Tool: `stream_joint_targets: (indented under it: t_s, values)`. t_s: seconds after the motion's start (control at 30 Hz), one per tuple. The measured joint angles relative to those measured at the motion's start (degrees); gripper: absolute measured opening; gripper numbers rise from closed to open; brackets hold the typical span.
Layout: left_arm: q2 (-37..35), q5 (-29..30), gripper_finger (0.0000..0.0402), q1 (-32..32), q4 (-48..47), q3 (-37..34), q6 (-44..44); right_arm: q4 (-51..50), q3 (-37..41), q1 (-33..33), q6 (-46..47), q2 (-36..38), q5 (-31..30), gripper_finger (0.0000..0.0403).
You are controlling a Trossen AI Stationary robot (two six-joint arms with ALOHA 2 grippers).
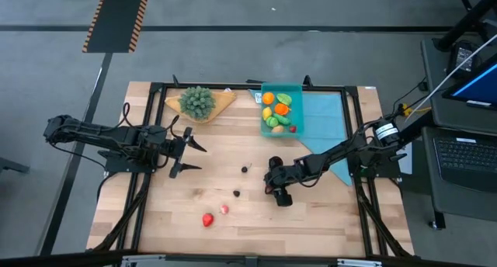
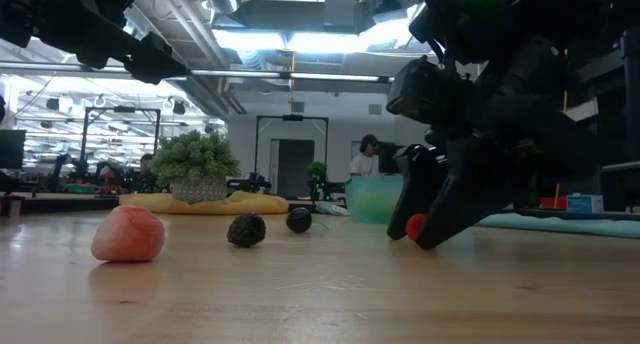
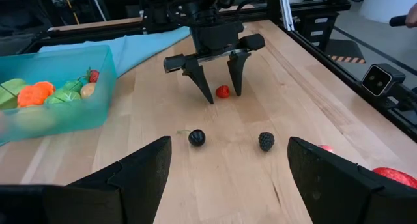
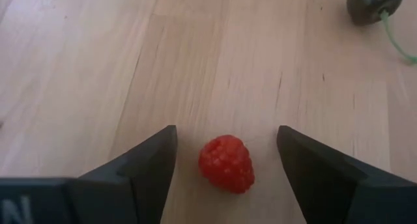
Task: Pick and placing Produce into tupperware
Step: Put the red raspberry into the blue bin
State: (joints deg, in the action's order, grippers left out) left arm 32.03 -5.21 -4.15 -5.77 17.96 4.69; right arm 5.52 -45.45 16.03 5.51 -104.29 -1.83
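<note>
Tabletop (image 1: pixel 311 220): wooden. Tupperware (image 1: pixel 297 89), at 12 o'clock, partly filled with produce. Left gripper (image 1: pixel 189 156), at 9 o'clock, idle, open, empty. Right gripper (image 4: pixel 225 178), open, empty, straddled raspberry (image 4: pixel 227 163) near centre. Step: grasping. Next: close, lift, carry to tupperware.

This is a robotics lab inside a large open-plan workspace. A light wooden desk (image 1: pixel 233 220) in a black metal frame (image 1: pixel 351 87) stands on a grey concrete floor marked with orange-and-black hazard-striped tape (image 1: pixel 116 19). Beside it sits a dark laptop with a lit blue screen (image 1: pixel 475 87). Beyond the desk, long ceiling light strips (image 2: pixel 300 39), exposed pipes, rows of workstations and a seated person (image 2: pixel 366 156) show.
</note>
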Motion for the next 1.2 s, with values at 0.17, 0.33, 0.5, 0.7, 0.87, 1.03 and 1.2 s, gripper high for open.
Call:
stream_joint_targets:
  t_s: [0.17,0.33,0.5,0.7,0.87,1.03,1.2]
  values:
    - [0.0,0.0,0.0298,0.0,-0.3,0.0,0.0,-0.1,0.0,0.0,0.0,0.0,0.0,0.0267]
    - [0.0,0.0,0.0298,0.0,-0.3,0.0,0.0,-0.3,0.0,0.0,0.0,0.0,0.0,0.0248]
    - [0.0,0.0,0.0298,0.0,-0.3,0.0,0.0,-1.0,0.1,0.0,0.2,-0.1,-0.3,0.0208]
    - [0.0,0.0,0.0298,0.0,-0.3,0.0,0.0,-2.0,0.1,0.0,0.3,0.0,-0.3,0.0172]
    - [0.0,0.0,0.0298,0.0,-0.3,0.0,0.0,-2.1,0.1,0.0,0.3,0.0,-0.3,0.0146]
    - [0.0,0.0,0.0298,0.0,-0.3,0.0,0.0,-2.1,0.1,-0.2,1.6,0.0,-0.2,0.0112]
    - [0.0,0.0,0.0298,0.0,-0.3,0.0,0.0,-2.0,0.1,-0.8,4.1,0.0,0.2,0.0106]
